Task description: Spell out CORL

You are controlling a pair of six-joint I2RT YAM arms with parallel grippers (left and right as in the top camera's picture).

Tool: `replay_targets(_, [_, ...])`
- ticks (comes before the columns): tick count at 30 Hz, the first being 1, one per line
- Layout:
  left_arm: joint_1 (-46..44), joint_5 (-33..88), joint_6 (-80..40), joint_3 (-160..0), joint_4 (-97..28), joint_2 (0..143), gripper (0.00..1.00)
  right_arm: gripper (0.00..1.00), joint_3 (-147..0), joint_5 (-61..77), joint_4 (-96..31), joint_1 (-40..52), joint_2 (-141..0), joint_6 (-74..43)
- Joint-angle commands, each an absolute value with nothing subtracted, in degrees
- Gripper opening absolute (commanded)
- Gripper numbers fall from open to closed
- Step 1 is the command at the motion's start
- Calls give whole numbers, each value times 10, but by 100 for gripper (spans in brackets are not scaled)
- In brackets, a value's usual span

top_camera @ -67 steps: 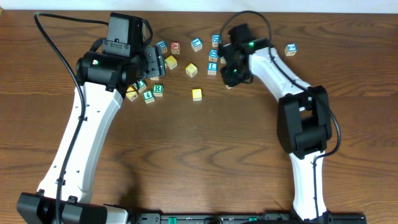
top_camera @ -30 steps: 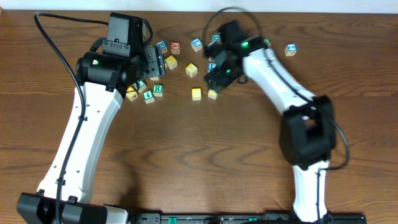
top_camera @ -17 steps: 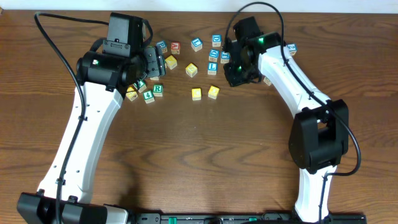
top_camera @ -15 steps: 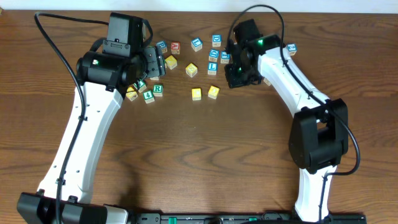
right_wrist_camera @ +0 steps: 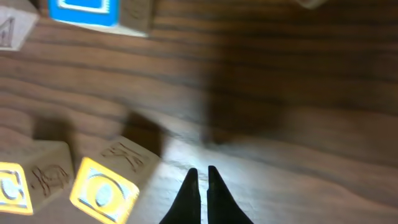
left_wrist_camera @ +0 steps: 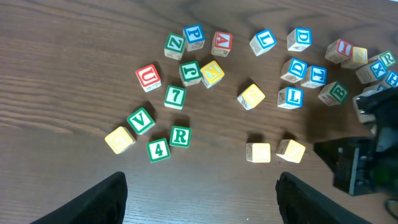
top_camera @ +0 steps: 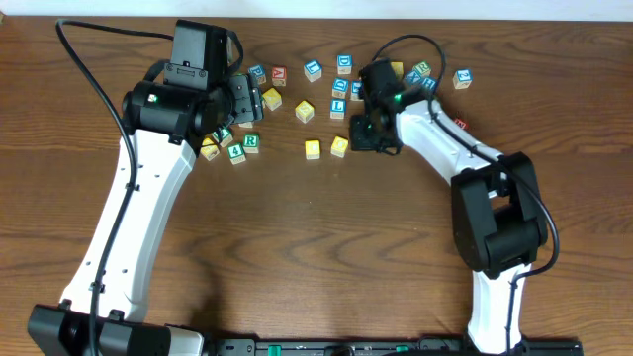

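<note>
Your right gripper is pinched shut on nothing, just beside a yellow-faced wooden cube. A second yellow-faced cube sits next to it. A white cube with a blue L lies just behind the pair. Your left gripper hangs open and empty near a white wooden cube with a green R.

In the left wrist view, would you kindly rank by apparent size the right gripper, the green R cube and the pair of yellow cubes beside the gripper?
Largest: right gripper, partly cut off by the frame.
Then the green R cube, left yellow cube and right yellow cube look alike; I would not rank them.
</note>
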State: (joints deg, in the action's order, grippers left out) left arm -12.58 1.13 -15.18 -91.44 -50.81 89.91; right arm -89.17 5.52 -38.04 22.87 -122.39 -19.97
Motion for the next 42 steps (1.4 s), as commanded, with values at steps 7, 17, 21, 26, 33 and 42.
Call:
replay_targets(7, [-126,5,-155,-921,-509,906,75,1,-842,49,-306,251,-1225,-227])
replay_targets(17, [-126,5,-155,-921,-509,906,76,1,-841,51,-259,263,-1225,-216])
replay_targets(21, [-126,5,-155,-921,-509,906,75,1,-841,51,-259,264,-1225,-208])
replay_targets(26, [-126,5,-155,-921,-508,907,75,1,-841,50,-259,266,-1225,-207])
replay_targets(33, [-126,12,-157,-894,-508,910,74,1,-842,51,-265,257,-1225,-234])
replay_targets(42, [-126,82,-157,-872,-503,986,39,1,-842,70,-293,241,-1225,-233])
